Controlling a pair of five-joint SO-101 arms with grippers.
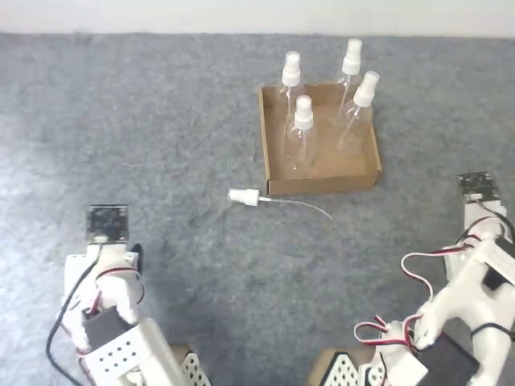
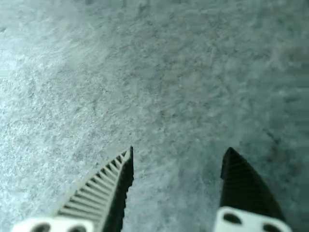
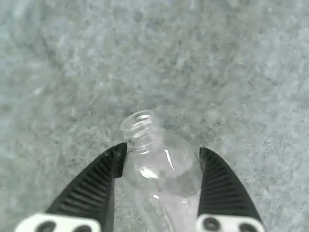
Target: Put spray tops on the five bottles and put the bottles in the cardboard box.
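Note:
Several clear bottles with white spray tops (image 1: 302, 129) stand in the cardboard box (image 1: 322, 183) at the back middle. A loose white spray top (image 1: 244, 196) lies on the carpet just in front of the box's near left corner, its thin tube trailing to the right. My right gripper (image 3: 161, 150) is shut on a clear bottle (image 3: 145, 145) that has a bare threaded neck and no top; the fingers (image 3: 104, 179) press its shoulders from both sides. My left gripper (image 2: 180, 151) is open over bare carpet with nothing between its fingers.
Grey carpet (image 1: 161, 121) covers the table. The left arm (image 1: 109, 241) sits at the near left and the right arm (image 1: 483, 241) at the near right, both well in front of the box. Red and white cables (image 1: 426, 261) loop beside the right arm.

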